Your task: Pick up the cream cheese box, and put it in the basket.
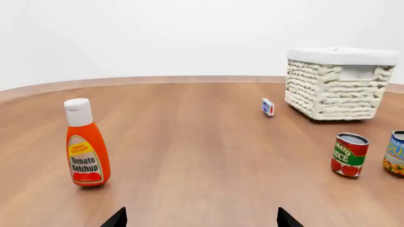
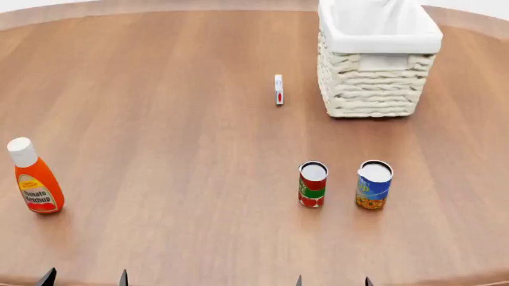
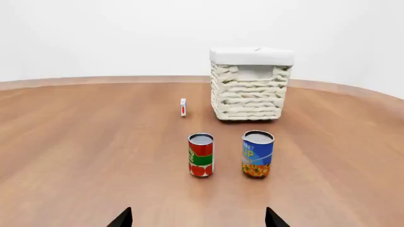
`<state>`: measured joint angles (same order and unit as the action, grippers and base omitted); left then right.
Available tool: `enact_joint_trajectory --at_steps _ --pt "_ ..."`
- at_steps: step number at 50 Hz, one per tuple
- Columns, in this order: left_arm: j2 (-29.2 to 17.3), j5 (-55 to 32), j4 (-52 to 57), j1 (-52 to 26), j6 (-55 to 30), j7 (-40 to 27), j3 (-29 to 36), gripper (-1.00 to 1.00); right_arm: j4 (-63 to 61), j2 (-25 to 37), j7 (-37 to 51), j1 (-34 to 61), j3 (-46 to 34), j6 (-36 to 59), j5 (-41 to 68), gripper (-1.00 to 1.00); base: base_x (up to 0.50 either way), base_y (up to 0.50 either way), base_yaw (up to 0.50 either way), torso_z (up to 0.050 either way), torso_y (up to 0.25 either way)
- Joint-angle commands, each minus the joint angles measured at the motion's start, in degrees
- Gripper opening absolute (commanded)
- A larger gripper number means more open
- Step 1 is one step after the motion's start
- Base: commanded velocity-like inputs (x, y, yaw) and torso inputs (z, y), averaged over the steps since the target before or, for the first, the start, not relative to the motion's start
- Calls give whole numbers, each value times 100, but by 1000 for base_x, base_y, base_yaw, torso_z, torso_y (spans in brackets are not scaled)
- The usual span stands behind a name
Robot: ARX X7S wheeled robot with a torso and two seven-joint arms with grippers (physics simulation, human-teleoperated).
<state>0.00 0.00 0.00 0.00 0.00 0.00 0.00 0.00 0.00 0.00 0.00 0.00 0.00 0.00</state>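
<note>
The cream cheese box (image 2: 278, 89) is a small thin white box with a red mark, standing on edge on the wooden table just left of the basket (image 2: 374, 89). It also shows in the left wrist view (image 1: 268, 107) and the right wrist view (image 3: 183, 107). The woven cream-white basket (image 1: 334, 90) (image 3: 249, 94) has a white cloth lining. My left gripper (image 2: 83, 279) (image 1: 200, 222) and right gripper (image 2: 332, 281) (image 3: 197, 221) are both open and empty at the near table edge, far from the box. Only their fingertips show.
A tomato ketchup bottle (image 2: 33, 179) (image 1: 86, 144) stands near left. A red-green can (image 2: 313, 185) (image 3: 201, 154) (image 1: 349, 154) and a blue-orange can (image 2: 374, 185) (image 3: 258, 153) (image 1: 396, 153) stand between the right gripper and the basket. The round wooden table (image 2: 175, 131) carries everything.
</note>
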Motion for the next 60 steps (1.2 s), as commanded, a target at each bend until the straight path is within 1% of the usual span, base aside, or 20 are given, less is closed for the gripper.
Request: enact_joint_trajectory --at_steps 1,13,17,19,23,26,32,33,34,39,45,46,47,60 --pt "-89 -89 5 2 -2 -100 100 100 -20 121 154 -2 -154 15 120 100 0 0 0 0 0" --pt "-283 -319 394 93 -210 -283 359 100 -219 299 388 -2 -317 138 290 100 0 0 0 0 0" --pt "-340 -357 819 200 -361 -338 420 100 -489 355 503 -47 -407 179 180 100 0 0 0 0 0" --pt "-386 -245 1062 264 -335 -419 463 100 -791 397 518 -103 -453 292 157 100 0 0 0 0 0" --pt "-446 -335 1633 401 -480 -452 467 100 -1577 475 535 -245 -539 607 134 100 0 0 0 0 0" --pt "-506 -373 2391 575 -678 -491 484 100 -2414 536 556 -349 -575 946 133 100 0 0 0 0 0" --pt "-617 -454 3448 787 -964 -583 450 100 -3601 618 646 -463 -630 1441 82 100 0 0 0 0 0" --pt "-626 -461 3453 787 -968 -593 456 100 -3609 626 656 -462 -635 1449 88 100 0 0 0 0 0" --pt "-650 -511 3716 844 -1059 -600 444 100 -3877 634 665 -485 -639 1548 108 100 0 0 0 0 0" --pt "-745 -585 4348 938 -1266 -680 366 100 -4700 723 689 -525 -769 1954 25 100 0 0 0 0 0" --pt "-799 -651 4736 1037 -1315 -730 387 100 -5164 795 713 -523 -878 2222 -32 100 0 0 0 0 0" --pt "-809 -666 4800 1049 -1296 -731 390 100 -5240 746 648 -543 -784 2195 259 100 0 0 0 0 0" --pt "-816 -682 4821 1056 -1284 -738 382 100 -5267 771 670 -544 -803 2206 201 100 0 0 0 0 0" --pt "-905 -778 4943 1094 -1199 -815 381 100 -5224 898 704 -566 -896 2016 221 100 0 0 0 0 0"
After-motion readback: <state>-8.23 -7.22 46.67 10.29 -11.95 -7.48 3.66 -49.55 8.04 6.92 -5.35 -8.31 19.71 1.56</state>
